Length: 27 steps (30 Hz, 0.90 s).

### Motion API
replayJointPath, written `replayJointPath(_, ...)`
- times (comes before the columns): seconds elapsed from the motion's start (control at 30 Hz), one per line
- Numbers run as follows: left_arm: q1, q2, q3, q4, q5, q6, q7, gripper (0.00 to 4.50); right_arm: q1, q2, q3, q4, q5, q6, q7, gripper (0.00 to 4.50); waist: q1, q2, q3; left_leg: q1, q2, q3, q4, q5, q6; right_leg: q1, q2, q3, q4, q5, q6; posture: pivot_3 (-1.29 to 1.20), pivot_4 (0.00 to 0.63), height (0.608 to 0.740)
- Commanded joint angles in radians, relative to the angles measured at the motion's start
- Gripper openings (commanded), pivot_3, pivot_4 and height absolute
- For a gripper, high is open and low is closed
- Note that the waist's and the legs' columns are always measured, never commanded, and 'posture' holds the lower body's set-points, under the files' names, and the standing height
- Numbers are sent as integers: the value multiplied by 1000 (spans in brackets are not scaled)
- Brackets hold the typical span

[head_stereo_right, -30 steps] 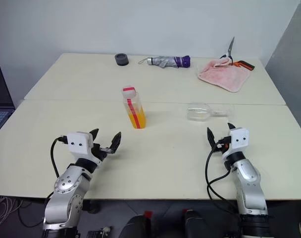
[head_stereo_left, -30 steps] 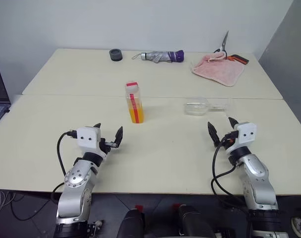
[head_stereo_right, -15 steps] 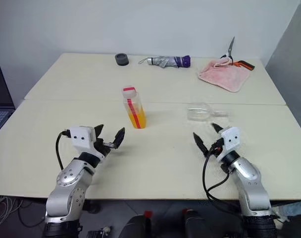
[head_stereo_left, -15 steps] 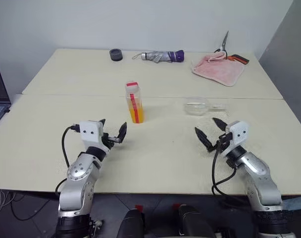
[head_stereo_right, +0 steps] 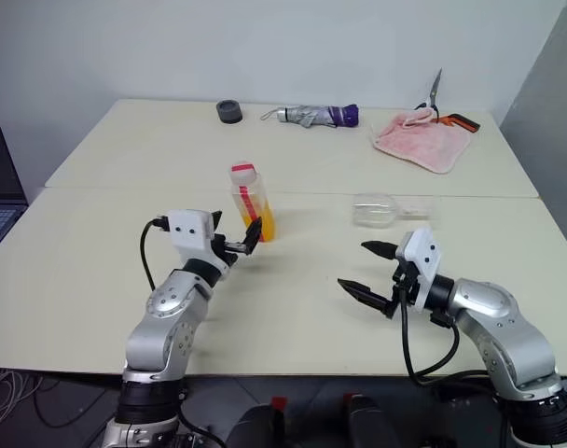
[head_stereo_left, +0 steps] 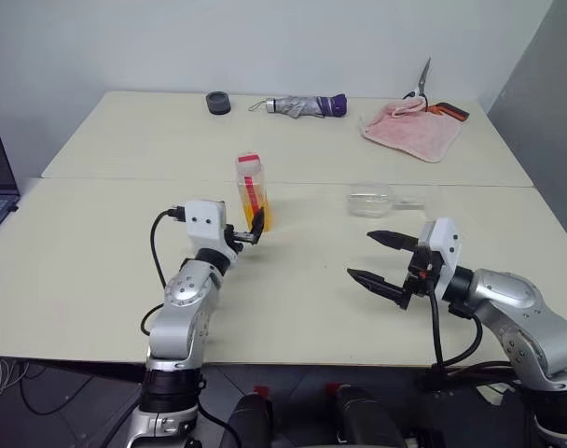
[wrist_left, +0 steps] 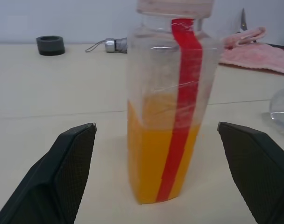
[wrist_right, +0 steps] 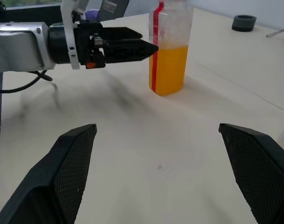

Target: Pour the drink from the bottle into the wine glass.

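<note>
Silver-grey arms, white wrist boxes, looping black cables, black-fingered left end effector

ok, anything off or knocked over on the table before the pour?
Yes: the wine glass lies on its side on the table, to the right of the upright bottle, so it can't take a pour until it is stood up. No spill visible. Both pincers are open and hold nothing.
</note>
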Motion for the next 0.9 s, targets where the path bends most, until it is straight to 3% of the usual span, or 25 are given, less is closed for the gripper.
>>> replayJointPath(0.03, -39, -13, -10, 7, 24, -28, 12, 4459, -7, 1, -9, 6, -16, -47, 15, 4500, 0, 0, 0, 0, 0, 0, 0, 0, 0, 0, 0, 0, 0, 0, 0, 0, 150, 740)
replayJointPath(0.37, -116, -59, -5, 93, 72, -89, 66, 4459, -15, -4, -16, 40, -22, -80, 38, 4500, 1, 0, 0, 0, 0, 0, 0, 0, 0, 0, 0, 0, 0, 0, 0, 0, 150, 740)
replayJointPath(0.9, -231, -100, -11, 204, 111, -116, 109, 4459, -145, 17, -22, 29, 75, 29, 40, 4500, 1, 0, 0, 0, -1, 0, 0, 0, 0, 0, 0, 0, 0, 0, 0, 0, 150, 740)
